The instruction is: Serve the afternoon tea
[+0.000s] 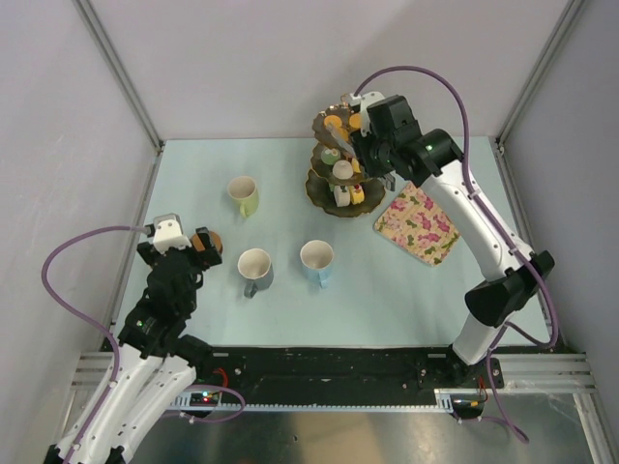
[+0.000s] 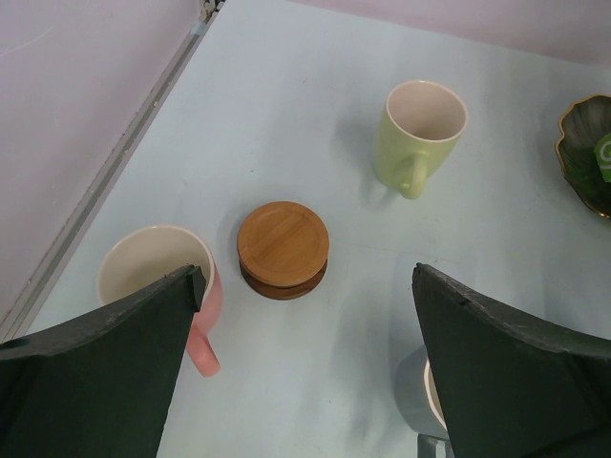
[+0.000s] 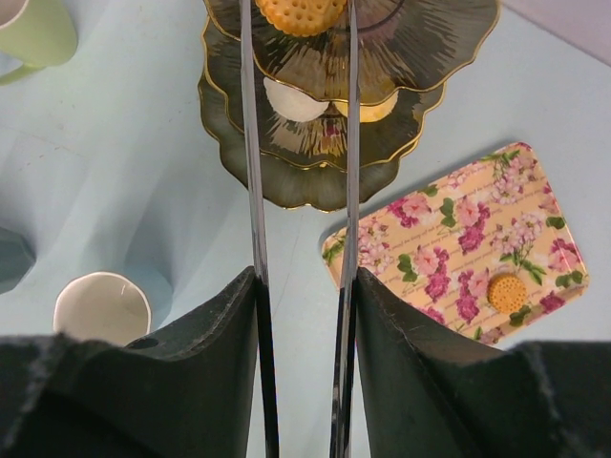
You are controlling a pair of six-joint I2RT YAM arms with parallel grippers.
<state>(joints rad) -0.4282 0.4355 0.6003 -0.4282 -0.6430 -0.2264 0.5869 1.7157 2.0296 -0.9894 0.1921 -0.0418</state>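
The dark gold-rimmed three-tier stand (image 1: 338,166) (image 3: 325,143) holds several small cakes at the back of the table. My right gripper (image 1: 375,143) (image 3: 304,286) is shut on metal tongs (image 3: 252,191). Their two blades reach over the top tier, one on each side of a round yellow cake (image 3: 300,11). My left gripper (image 1: 190,247) (image 2: 307,286) hangs open above the table. Ahead of it are stacked brown coasters (image 2: 283,248), a pink mug (image 2: 153,275), a yellow-green mug (image 1: 243,195) (image 2: 420,134) and a grey mug (image 1: 255,271) (image 2: 418,401). A blue mug (image 1: 317,261) stands mid-table.
A floral rectangular tray (image 1: 417,223) (image 3: 449,239) lies right of the stand with one small yellow cake (image 3: 506,292) on it. White walls with metal posts enclose the table on three sides. The pink mug is hidden under my left gripper in the top view.
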